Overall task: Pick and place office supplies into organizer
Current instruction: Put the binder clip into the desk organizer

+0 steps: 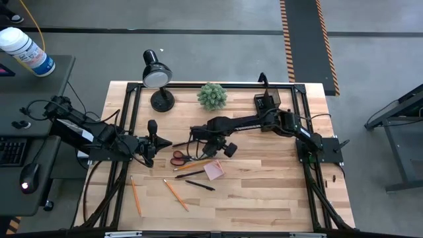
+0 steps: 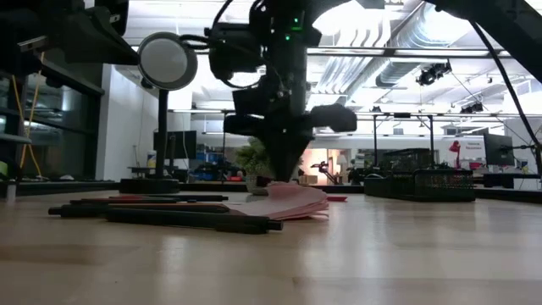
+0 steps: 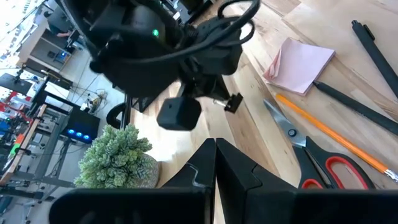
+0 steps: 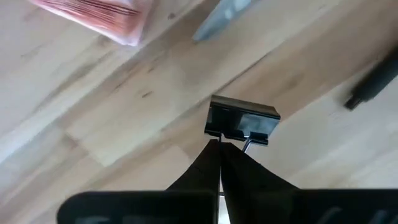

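Nearest the table's front edge lie two orange pencils (image 1: 176,194), one more off to the left, and a black pen (image 1: 199,186). Just behind them sits the pink sticky-note pad (image 1: 213,170), with a third pencil and another pen angled beside it, and the red-handled scissors (image 1: 180,158) to its left. Above this cluster the right gripper (image 4: 219,144) points down, its fingers pressed together on the wire handle of a small black binder clip (image 4: 242,121); whether the clip is off the wood is hard to judge. The left gripper (image 3: 215,144) hangs just left of the scissors, its jaws closed on nothing. Farther back stand the green plant (image 1: 212,96) and the desk lamp (image 1: 157,78), and the black mesh organizer (image 1: 267,101) rests at the far right.
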